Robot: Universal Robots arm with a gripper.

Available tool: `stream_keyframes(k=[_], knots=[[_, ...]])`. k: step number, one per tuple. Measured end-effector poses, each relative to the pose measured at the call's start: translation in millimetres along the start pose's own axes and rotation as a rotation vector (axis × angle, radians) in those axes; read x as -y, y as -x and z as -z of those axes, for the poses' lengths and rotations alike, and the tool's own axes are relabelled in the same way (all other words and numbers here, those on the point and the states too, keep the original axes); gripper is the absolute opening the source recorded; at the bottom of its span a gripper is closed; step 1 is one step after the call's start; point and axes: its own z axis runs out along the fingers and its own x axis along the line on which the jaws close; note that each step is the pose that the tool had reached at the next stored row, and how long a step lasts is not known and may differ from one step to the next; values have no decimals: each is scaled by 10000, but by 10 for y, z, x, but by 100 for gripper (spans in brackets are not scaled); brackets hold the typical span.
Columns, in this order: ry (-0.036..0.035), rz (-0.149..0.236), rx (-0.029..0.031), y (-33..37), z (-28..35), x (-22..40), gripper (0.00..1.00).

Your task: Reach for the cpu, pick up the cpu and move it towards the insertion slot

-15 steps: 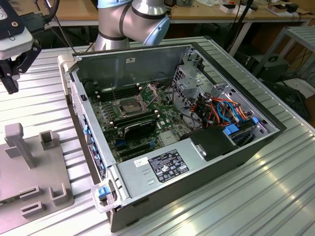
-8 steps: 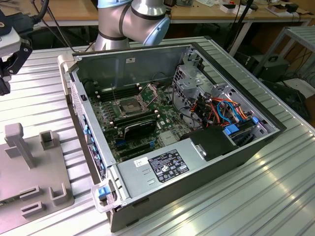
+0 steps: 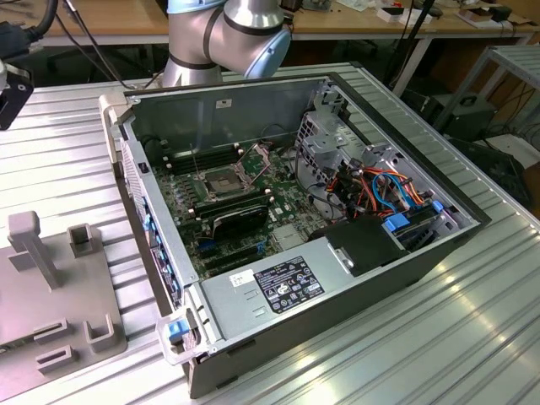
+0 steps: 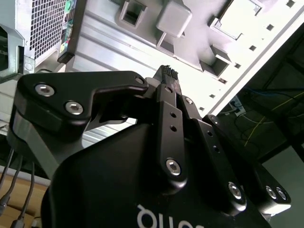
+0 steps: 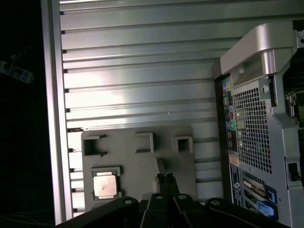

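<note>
We see the tool [image 5: 165,179] with its fingers pressed together and nothing between them, hovering over the grey fixture plate [image 5: 137,156] on the ribbed counter [image 5: 142,71]. The cpu [image 5: 105,184] lies flat in a square recess of that plate, near the fingertips but apart from them. The insertion slot [image 3: 221,181] sits on the board inside the open computer case [image 3: 211,110].

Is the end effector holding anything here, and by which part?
Nothing is held: the cpu lies in its grey fixture, apart from the end effector.
</note>
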Motion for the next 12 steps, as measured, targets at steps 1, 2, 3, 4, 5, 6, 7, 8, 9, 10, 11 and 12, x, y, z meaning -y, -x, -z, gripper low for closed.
stream_keyframes(k=[1, 2, 3, 4, 5, 6, 7, 8, 9, 10, 11, 12], knots=[[0, 0, -1, -14, 1, 1, 11], [0, 0, -1, -32, 1, 2, 11], [0, 0, 0, -49, 1, 4, 11], [0, -1, -1, -86, 2, 6, 11], [0, 0, -1, -105, 3, 8, 11], [-1, 0, -1, -124, 3, 9, 11], [-1, 0, -1, -151, 4, 11, 11], [0, 0, -1, -170, 4, 13, 11], [0, -1, -1, -213, 5, 18, 11], [0, 0, -1, -258, 6, 26, 11], [-1, -1, -1, -271, 7, 28, 11], [0, 1, -1, -271, 6, 28, 11]])
